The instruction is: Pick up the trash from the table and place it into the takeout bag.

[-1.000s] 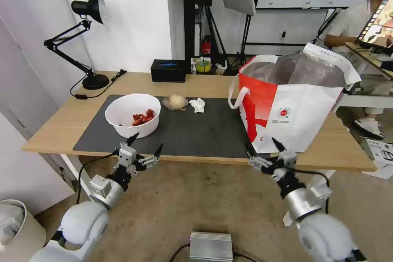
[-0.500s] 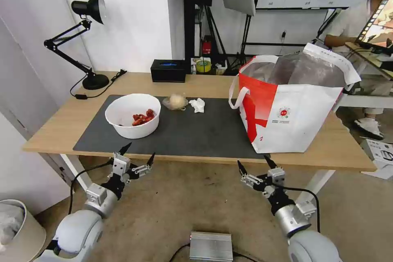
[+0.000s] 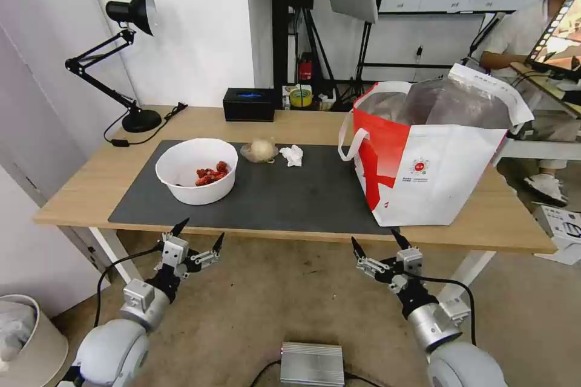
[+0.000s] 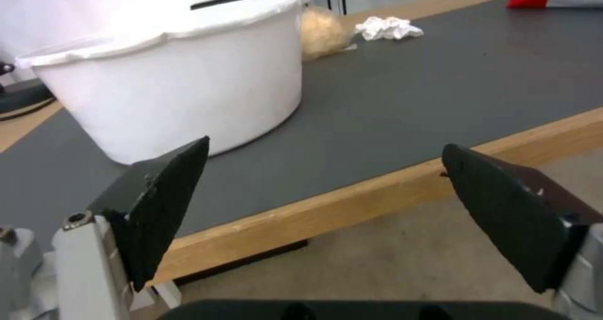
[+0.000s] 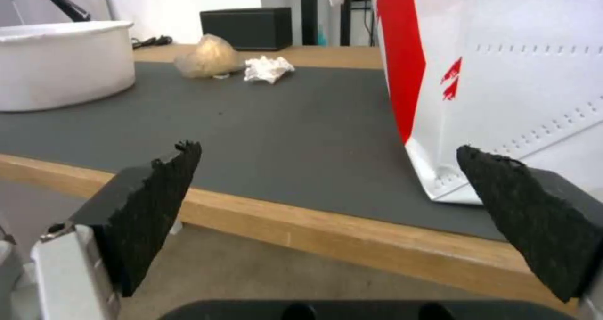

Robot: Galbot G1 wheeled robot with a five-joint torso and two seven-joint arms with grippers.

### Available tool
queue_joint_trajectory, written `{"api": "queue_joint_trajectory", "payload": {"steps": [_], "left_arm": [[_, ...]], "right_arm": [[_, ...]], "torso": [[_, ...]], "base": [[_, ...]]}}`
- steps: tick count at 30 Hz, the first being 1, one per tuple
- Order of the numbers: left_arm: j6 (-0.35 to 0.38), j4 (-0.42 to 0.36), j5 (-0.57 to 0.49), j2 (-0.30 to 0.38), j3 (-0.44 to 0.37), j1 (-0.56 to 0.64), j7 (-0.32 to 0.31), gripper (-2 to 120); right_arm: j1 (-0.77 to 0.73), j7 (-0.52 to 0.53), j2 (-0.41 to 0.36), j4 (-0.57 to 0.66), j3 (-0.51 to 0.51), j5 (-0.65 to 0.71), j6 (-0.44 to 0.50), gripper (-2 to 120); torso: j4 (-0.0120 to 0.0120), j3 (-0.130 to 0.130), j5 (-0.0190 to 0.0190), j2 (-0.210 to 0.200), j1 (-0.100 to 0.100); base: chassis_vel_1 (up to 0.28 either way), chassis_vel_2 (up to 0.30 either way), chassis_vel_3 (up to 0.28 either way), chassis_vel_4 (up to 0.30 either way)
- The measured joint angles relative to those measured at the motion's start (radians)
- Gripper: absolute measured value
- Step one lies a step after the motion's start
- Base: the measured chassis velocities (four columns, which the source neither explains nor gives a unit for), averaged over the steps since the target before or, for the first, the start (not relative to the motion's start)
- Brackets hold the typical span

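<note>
While both arms hang low before the worktop (image 3: 290,121), nothing has yet been picked up, and the trash lies on the dark mat (image 3: 302,196).

Largest first: the takeout bag (image 3: 436,175) stands open on the worktop's right end, straight ahead of the right tool (image 3: 379,243). Its jaws are spread wide and empty, held just in front of the worktop's front edge. The white bowl (image 3: 195,170) with red scraps sits on the mat's left part, just ahead of the left tool (image 3: 198,233), also wide and empty; by my judgement the left arm is the nearer to it. Further back, about mid-worktop, lie the wrapped beige ball (image 3: 260,150) and, just beside it towards the bag, the crumpled tissue (image 3: 293,155), between the two arms' lines of reach.
</note>
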Motion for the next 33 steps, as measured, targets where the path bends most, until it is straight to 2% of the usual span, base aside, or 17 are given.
{"api": "queue_joint_trajectory", "payload": {"steps": [6, 9, 13, 16, 19, 24, 29, 33], "left_arm": [[-0.018, 0.01, 0.002, -0.003, -0.007, 0.004, 0.001, 100], [-0.024, 0.01, 0.002, -0.004, -0.003, -0.002, 0.0, 100], [-0.022, 0.006, 0.008, -0.007, 0.007, -0.009, -0.001, 100], [-0.008, -0.007, 0.025, -0.02, 0.016, -0.013, -0.004, 100], [-0.004, -0.014, 0.03, -0.022, 0.016, -0.009, -0.005, 100], [0.0, -0.02, 0.037, -0.021, 0.007, -0.001, -0.007, 100], [0.001, -0.022, 0.037, -0.018, -0.005, 0.005, -0.007, 100], [0.0, -0.02, 0.037, -0.017, -0.005, 0.004, -0.007, 100]], "right_arm": [[0.013, -0.001, -0.001, 0.004, -0.006, 0.0, -0.011, 100], [0.111, -0.003, -0.019, 0.008, -0.085, 0.034, -0.077, 100], [0.163, -0.003, -0.045, 0.007, -0.133, 0.066, -0.111, 100], [0.272, 0.013, -0.095, -0.031, -0.218, 0.102, -0.146, 100], [0.33, 0.028, -0.106, -0.059, -0.257, 0.119, -0.16, 100], [0.524, 0.073, -0.138, -0.129, -0.352, 0.199, -0.198, 100], [0.674, 0.132, -0.14, -0.198, -0.443, 0.257, -0.233, 100], [0.727, 0.157, -0.119, -0.239, -0.478, 0.27, -0.249, 100]], "torso": [[-0.0001, 0.0, -0.0001, 0.0, 0.0], [0.0001, 0.0, 0.0001, 0.0, 0.0], [0.0001, 0.0, -0.0001, 0.0, 0.0], [0.0001, 0.0, -0.0001, 0.0, 0.0], [0.0, 0.0, 0.0001, 0.0, 0.0], [0.0, 0.0, 0.0, 0.0, 0.0], [0.0001, 0.0, -0.0003, 0.0, 0.0], [0.0, 0.0, 0.0, 0.0, 0.0]], "base": [[0.0, 0.0, 0.0, 0.0], [0.0, 0.0, 0.0, 0.0], [0.0, 0.0, 0.0, 0.0], [0.0, 0.0, 0.0, 0.0], [0.0, 0.0, 0.0, 0.0], [0.0, 0.0, 0.0, 0.0], [0.0, 0.0, 0.0, 0.0], [0.0, 0.0, 0.0, 0.0]]}}
